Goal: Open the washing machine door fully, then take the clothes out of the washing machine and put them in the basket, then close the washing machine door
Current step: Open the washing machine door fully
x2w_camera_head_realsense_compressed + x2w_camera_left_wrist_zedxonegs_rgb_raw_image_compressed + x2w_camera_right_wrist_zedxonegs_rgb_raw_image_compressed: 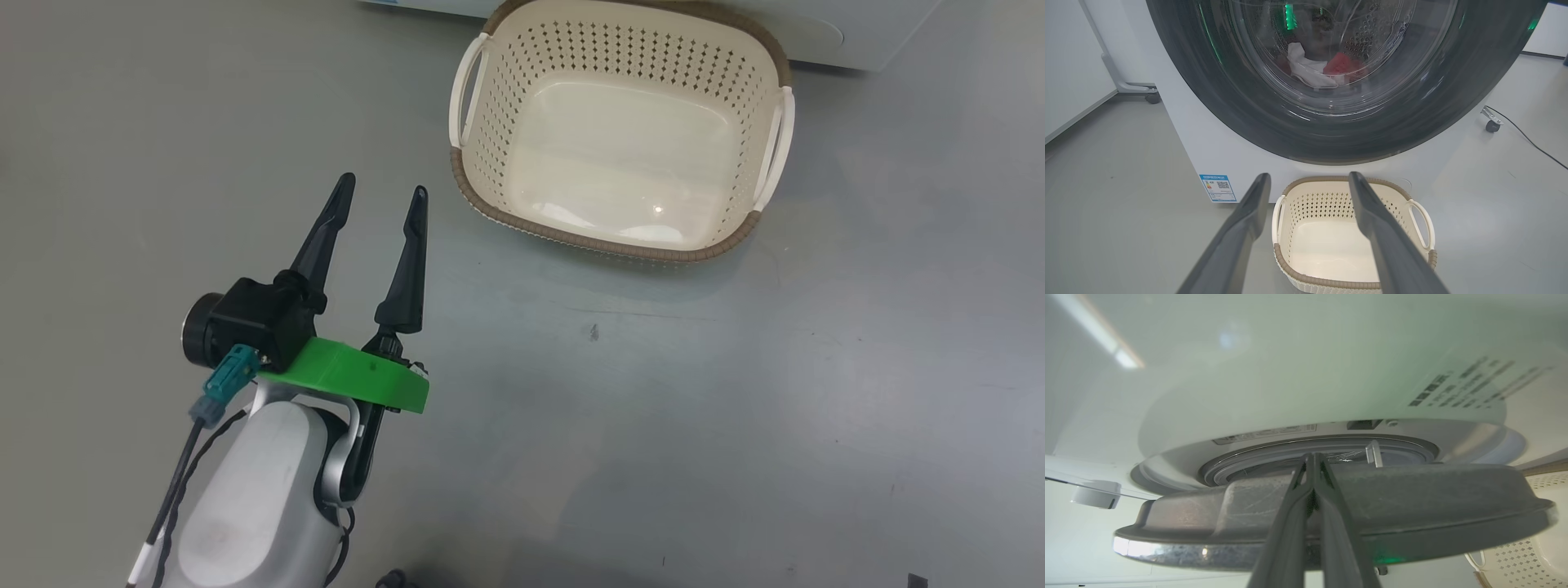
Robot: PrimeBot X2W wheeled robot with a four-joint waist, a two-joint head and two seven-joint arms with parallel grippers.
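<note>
Washing machine door [1229, 110] glossy — basket [620, 57] perforated plastic.

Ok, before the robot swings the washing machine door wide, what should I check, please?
1. Washing machine door fully open: not ok, only ajar.
2. Right gripper shut, tips at the door gap: ok.
3. Its contact with the door: cannot tell.
4. Left gripper open and empty: ok.
5. Basket upright, empty, before the washing machine: ok.
6. Clothes inside the machine: ok.

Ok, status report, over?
Left gripper open, free. Right gripper shut at washing machine door, ajar. Clothes inside drum. Basket empty; nothing seen blocking.
</note>
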